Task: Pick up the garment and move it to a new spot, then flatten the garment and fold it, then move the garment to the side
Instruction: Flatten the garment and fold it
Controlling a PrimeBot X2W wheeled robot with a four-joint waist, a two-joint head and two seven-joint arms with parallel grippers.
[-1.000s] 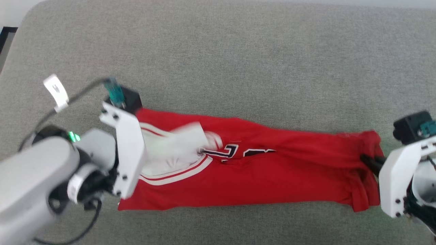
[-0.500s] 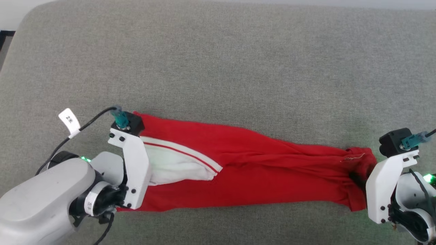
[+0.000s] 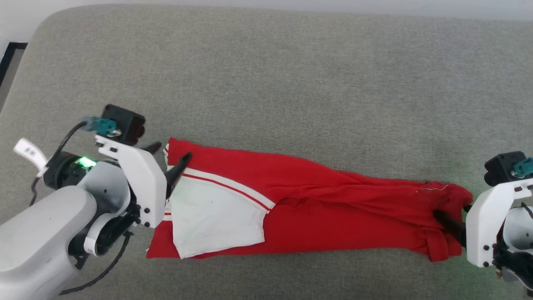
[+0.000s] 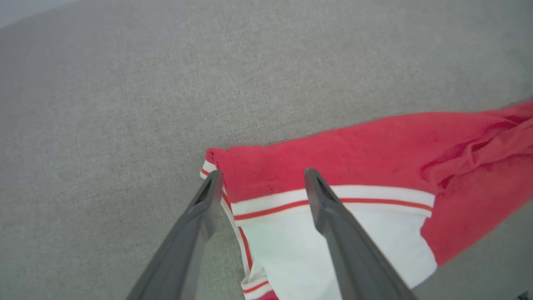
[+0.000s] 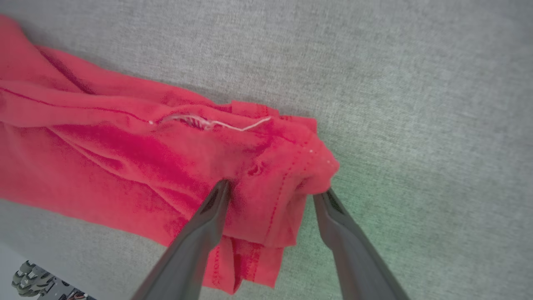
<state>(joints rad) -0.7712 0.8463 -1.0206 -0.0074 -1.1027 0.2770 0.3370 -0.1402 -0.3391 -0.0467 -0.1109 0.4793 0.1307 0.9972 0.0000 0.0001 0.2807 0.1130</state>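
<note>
Head view first: the garment (image 3: 316, 208) lies stretched in a long red band across the lower middle of the grey cushion (image 3: 266, 75), its white sleeve (image 3: 216, 221) folded over at lower left. I judge it is drawn out lengthwise so the cloth lies flat enough for the next fold. My left gripper (image 3: 173, 150) sits at the band's left end, fingers spread, with one over the cushion and one over the cloth. My right gripper (image 3: 452, 210) is at the far right end, by the bunched hem corner (image 3: 445, 246).

Left wrist view: my left gripper (image 4: 263, 175) stands wide open and grips nothing. Its tips straddle the garment (image 4: 374, 154) just where the striped trim (image 4: 333, 202) meets the red shoulder, at centre frame.

Right wrist view: my right gripper (image 5: 273, 188) is also spread wide. The crumpled end of the garment (image 5: 125, 158) rests loosely between the fingers, brushing them, not pinched.
</note>
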